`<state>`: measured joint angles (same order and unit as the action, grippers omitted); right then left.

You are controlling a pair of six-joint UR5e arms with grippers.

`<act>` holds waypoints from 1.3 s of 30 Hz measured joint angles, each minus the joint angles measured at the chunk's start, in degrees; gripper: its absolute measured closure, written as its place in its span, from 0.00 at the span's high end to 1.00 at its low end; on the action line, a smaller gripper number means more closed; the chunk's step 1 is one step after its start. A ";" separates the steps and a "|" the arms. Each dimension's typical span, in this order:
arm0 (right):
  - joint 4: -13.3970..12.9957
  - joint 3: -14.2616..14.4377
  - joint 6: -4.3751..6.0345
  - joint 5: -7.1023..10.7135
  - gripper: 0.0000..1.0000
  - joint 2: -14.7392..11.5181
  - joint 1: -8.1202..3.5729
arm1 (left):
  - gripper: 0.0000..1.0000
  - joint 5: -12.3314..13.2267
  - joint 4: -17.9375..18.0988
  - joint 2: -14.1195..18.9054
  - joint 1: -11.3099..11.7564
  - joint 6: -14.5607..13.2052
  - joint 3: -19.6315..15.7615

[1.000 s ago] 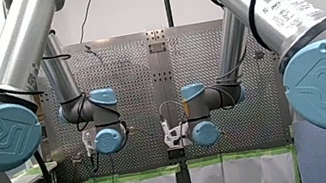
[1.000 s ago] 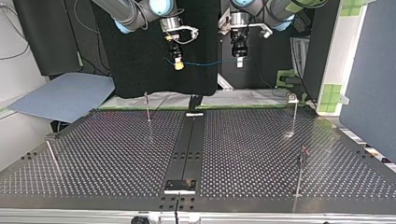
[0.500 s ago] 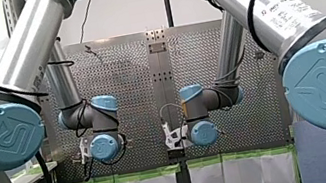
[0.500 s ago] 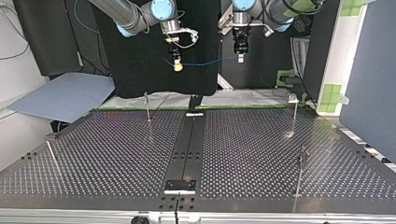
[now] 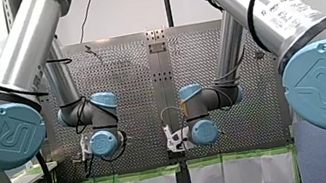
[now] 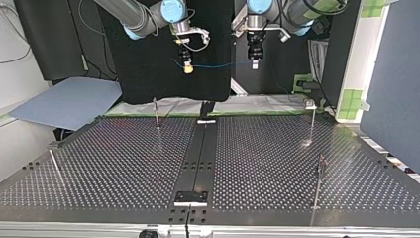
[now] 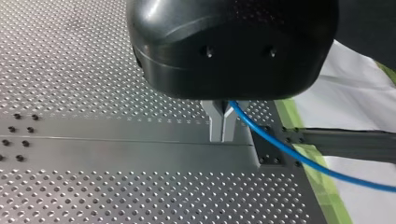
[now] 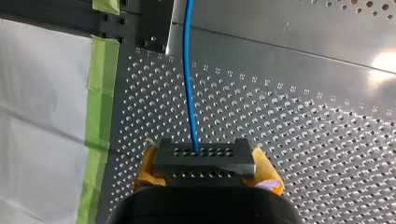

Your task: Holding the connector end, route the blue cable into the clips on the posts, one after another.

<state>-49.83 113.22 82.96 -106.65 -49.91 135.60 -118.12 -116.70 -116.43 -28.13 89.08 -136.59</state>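
Currently both arms hang well above the dark perforated metal worktop (image 6: 272, 163), over its far edge in the top view. The left gripper (image 7: 222, 134) has its metal fingers clenched on the thin blue cable (image 7: 299, 158). The right gripper (image 8: 204, 170), with yellow-padded fingers, grasps the black perforated connector block (image 8: 204, 158) at the cable's end. The cable spans between both grippers, well apart from the slim metal posts (image 6: 156, 113).
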 joint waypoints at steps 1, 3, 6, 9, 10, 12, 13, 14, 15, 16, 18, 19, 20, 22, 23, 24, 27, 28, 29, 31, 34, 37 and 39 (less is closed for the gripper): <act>0.28 -0.28 -0.13 -0.27 0.00 -0.27 -0.01 | 0.00 0.46 -0.46 0.45 0.18 0.29 0.04; 0.88 -0.87 -0.19 -0.87 0.00 -0.88 0.09 | 0.00 1.37 -1.34 1.36 0.50 0.99 0.08; 2.21 -2.19 -0.21 -2.20 0.00 -1.67 0.44 | 0.00 2.77 -3.06 3.09 0.82 2.57 0.10; 3.69 -3.67 -0.09 -3.66 0.00 -1.82 1.04 | 0.00 2.60 -4.44 4.45 0.97 3.91 0.10; 4.34 -4.32 0.04 -4.15 0.00 -1.94 1.28 | 0.00 2.37 -4.88 4.91 1.03 4.36 0.11; 5.36 -5.34 0.49 -4.54 0.00 -2.26 1.64 | 0.00 2.16 -6.05 6.05 1.20 5.49 0.12; 5.99 -5.96 0.85 -4.66 0.00 -2.53 1.87 | 0.00 2.25 -6.50 6.55 1.28 5.99 0.12; 6.45 -6.44 1.10 -4.71 0.00 -2.83 2.03 | 0.00 2.43 -6.92 7.03 1.34 6.48 0.11; 6.92 -6.90 1.34 -4.74 0.00 -3.17 2.17 | 0.00 2.67 -7.25 7.49 1.41 6.94 0.12; 7.52 -7.51 1.66 -4.77 0.00 -3.67 2.36 | 0.00 3.02 -7.55 8.10 1.49 7.54 0.12; 8.39 -8.37 2.16 -4.79 0.00 -4.46 2.61 | 0.00 3.59 -7.85 9.10 1.63 8.55 0.12; 8.97 -8.95 2.46 -4.81 0.00 -5.01 2.73 | 0.00 3.81 -7.98 9.52 1.70 8.95 0.12; 9.39 -9.37 2.62 -4.83 0.00 -5.41 2.79 | 0.00 4.00 -8.10 9.93 1.77 9.37 0.12; 10.39 -10.37 2.85 -4.83 0.00 -6.40 2.88 | 0.00 4.23 -8.62 10.93 1.96 10.38 0.12; 10.84 -10.83 2.90 -4.83 0.00 -6.85 2.90 | 0.00 4.25 -8.95 11.37 2.04 10.81 0.12; 11.30 -11.28 2.94 -4.82 0.00 -7.29 2.92 | 0.00 4.23 -9.42 11.94 2.15 11.38 0.12; 12.90 -12.87 3.13 -4.80 0.00 -8.90 2.87 | 0.00 3.97 -10.67 13.32 2.34 12.76 0.12; 13.58 -13.56 3.28 -4.77 0.00 -9.57 2.80 | 0.00 3.88 -11.30 13.95 2.42 13.35 0.12; 14.07 -14.05 3.39 -4.70 0.00 -10.07 2.73 | 0.00 3.84 -11.76 14.45 2.48 13.74 0.12; 15.22 -15.20 3.58 -4.43 0.00 -11.22 2.52 | 0.00 3.87 -12.94 15.60 2.71 14.54 0.12; 16.83 -16.80 3.71 -3.91 0.00 -12.82 2.33 | 0.00 4.14 -14.62 17.42 3.18 15.52 0.19; 18.25 -18.22 3.76 -3.37 0.00 -14.24 2.42 | 0.00 4.32 -15.76 18.92 3.61 15.97 0.65; 19.48 -19.47 3.75 -2.70 0.00 -15.49 2.61 | 0.00 4.39 -16.95 20.25 3.97 16.22 1.62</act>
<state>-30.35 93.75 86.71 -109.35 -65.40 138.21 -113.72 -133.65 -96.18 -24.16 105.30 -134.97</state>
